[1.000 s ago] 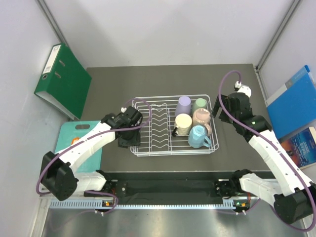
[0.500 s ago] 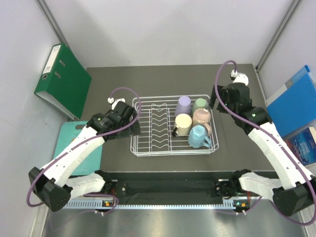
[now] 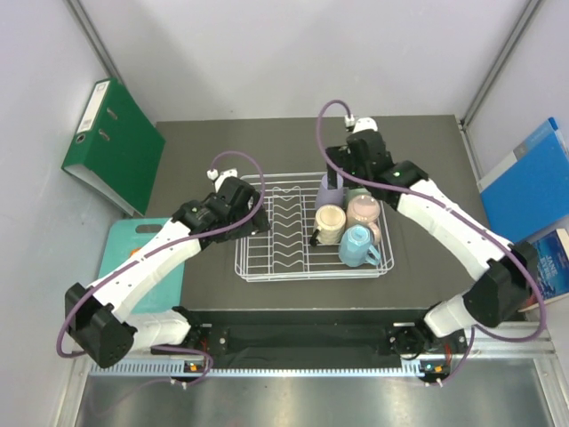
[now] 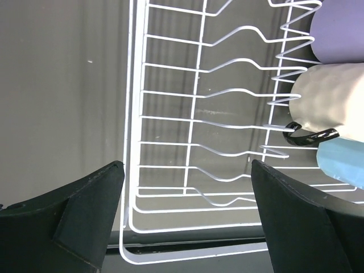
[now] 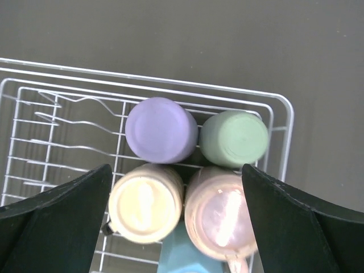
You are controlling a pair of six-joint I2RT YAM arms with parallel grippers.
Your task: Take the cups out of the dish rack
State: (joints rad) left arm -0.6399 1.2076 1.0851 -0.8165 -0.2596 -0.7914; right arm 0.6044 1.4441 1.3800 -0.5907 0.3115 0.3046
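Observation:
The white wire dish rack (image 3: pixel 283 233) sits mid-table with several upside-down cups in its right half: lavender (image 3: pixel 329 190), mint green (image 3: pixel 360 188), cream-yellow (image 3: pixel 330 221), pink (image 3: pixel 364 213) and light blue with a handle (image 3: pixel 357 246). My right gripper (image 3: pixel 343 181) hovers open above the back cups. In the right wrist view its jaws (image 5: pixel 175 168) stand wide over the lavender (image 5: pixel 161 129), green (image 5: pixel 234 138), cream (image 5: pixel 145 202) and pink (image 5: pixel 222 210) cups, touching none. My left gripper (image 3: pixel 255 216) is open over the rack's left end (image 4: pixel 136 114), with only wire between its jaws (image 4: pixel 186 164).
A green binder (image 3: pixel 114 147) leans at the back left. A teal cutting board (image 3: pixel 133 253) lies left of the rack. Blue books (image 3: pixel 533 187) stand along the right wall. The row of plate prongs (image 4: pixel 239 96) fills the rack's middle.
My right arm swung left from beside the rack's right end to above the back cups. My left arm shifted toward the back of the table over the rack's left end, and its jaws opened wide.

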